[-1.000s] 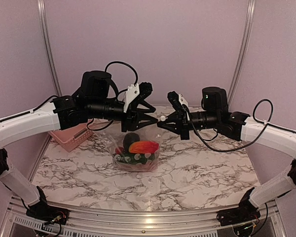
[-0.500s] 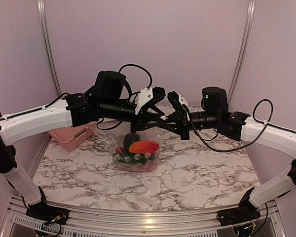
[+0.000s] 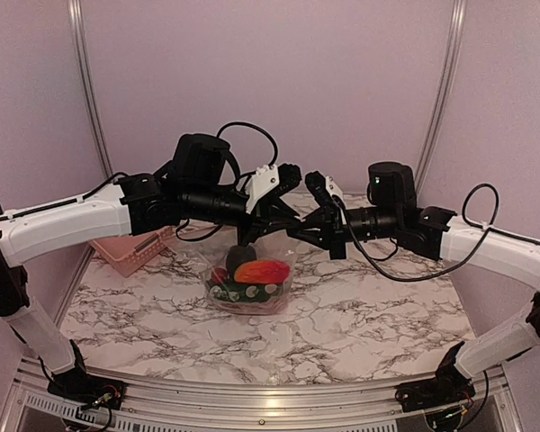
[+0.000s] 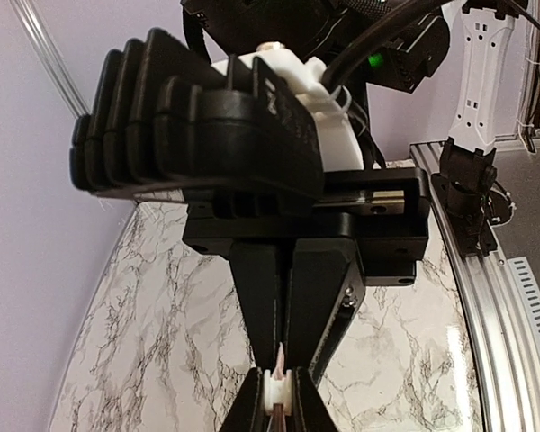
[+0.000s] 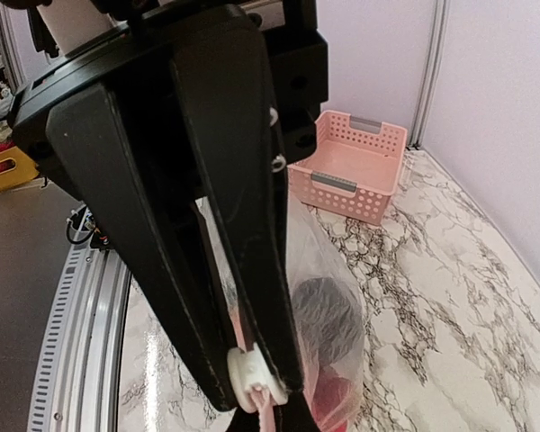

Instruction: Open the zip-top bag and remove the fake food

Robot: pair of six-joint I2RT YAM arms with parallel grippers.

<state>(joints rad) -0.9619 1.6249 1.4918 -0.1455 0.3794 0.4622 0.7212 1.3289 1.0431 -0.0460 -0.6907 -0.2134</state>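
Left end effector (image 4: 276,405), zip-top bag (image 5: 331,263) pinched, hanging below

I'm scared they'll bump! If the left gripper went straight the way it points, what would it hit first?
Probably the right gripper: the left gripper faces it tip to tip above the zip-top bag.

Both arms extend inward with forearms near level, wrists facing each other. Left gripper (image 3: 282,226) and right gripper (image 3: 297,231) meet tip to tip at centre, each with its jaws pinched together.
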